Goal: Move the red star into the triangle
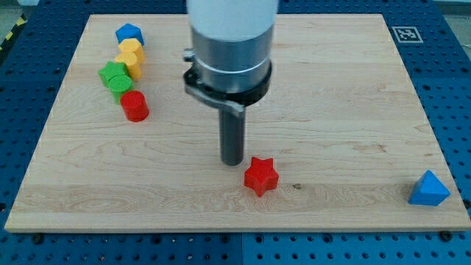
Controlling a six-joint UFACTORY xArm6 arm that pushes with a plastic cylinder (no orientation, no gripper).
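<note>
The red star (260,175) lies on the wooden board (331,96) near the view's bottom centre. The blue triangle (428,189) sits at the board's bottom right corner, far to the star's right. My tip (232,161) is down on the board just left of and slightly above the star, very close to it; I cannot tell if they touch.
At the view's top left stands a cluster: a blue block (129,34), a yellow block (130,57), a green star (115,76) and a red cylinder (135,106). A marker tag (405,34) sits at the board's top right corner.
</note>
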